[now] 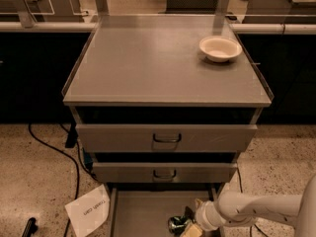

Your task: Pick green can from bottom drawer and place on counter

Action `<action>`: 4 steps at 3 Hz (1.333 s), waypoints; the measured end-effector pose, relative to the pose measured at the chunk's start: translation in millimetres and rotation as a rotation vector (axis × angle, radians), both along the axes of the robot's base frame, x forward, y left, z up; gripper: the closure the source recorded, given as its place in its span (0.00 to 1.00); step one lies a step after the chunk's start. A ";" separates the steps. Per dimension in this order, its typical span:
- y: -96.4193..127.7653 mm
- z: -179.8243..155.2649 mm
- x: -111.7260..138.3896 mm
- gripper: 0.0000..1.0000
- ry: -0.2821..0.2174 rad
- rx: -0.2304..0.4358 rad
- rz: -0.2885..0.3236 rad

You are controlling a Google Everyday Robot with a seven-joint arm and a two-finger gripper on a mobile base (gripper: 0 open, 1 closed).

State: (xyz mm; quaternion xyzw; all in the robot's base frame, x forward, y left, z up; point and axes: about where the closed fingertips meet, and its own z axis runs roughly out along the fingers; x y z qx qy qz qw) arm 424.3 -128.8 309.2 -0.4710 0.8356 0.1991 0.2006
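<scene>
Bottom drawer (140,214) holds green can (176,224) beside claw (190,228).

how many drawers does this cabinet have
3: the top drawer and the middle drawer, each with a handle, and the bottom drawer pulled open, holding the green can, with the gripper close to that can. None looks hidden.

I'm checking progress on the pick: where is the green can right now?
In the camera view, the green can lies in the open bottom drawer, right of its middle near the picture's lower edge, with the tool close on its right.
</scene>
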 end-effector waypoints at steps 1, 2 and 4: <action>-0.1 -0.1 -0.1 0.00 0.000 0.000 0.000; -5.8 -28.9 1.0 0.00 0.034 0.041 -0.010; -20.6 -100.9 1.8 0.00 0.140 0.103 -0.044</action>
